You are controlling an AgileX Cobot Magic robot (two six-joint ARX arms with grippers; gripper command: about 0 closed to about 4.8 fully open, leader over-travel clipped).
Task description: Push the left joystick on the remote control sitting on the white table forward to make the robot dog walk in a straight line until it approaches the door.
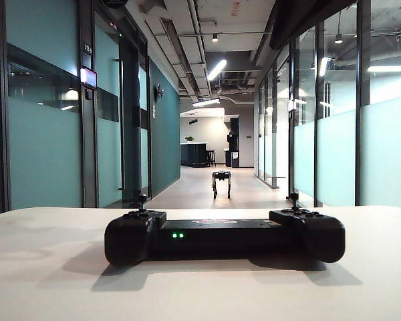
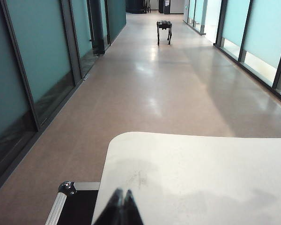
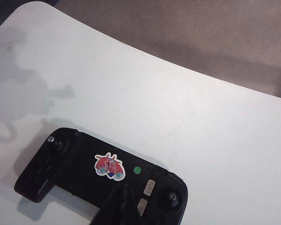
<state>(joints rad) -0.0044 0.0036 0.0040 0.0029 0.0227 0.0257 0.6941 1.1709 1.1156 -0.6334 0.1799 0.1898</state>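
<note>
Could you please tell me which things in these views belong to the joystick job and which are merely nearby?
Job:
remote control
left joystick
white table
robot dog
right gripper, shut above the remote
left gripper, shut, off at the table's edge

Nearby:
black metal-edged case

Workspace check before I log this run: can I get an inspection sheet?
Surface: white table, bare apart from the controller.
Job's things: remote control flat on the table, green lights on; left joystick upright, untouched; robot dog standing far down the corridor.
Clutter: nothing seen on the table; a metal-edged case beside it.
Grippers: left gripper shut, off the table's edge; right gripper shut, above the controller.
Cables: nothing seen.
Surroundings: glass-walled corridor.
</note>
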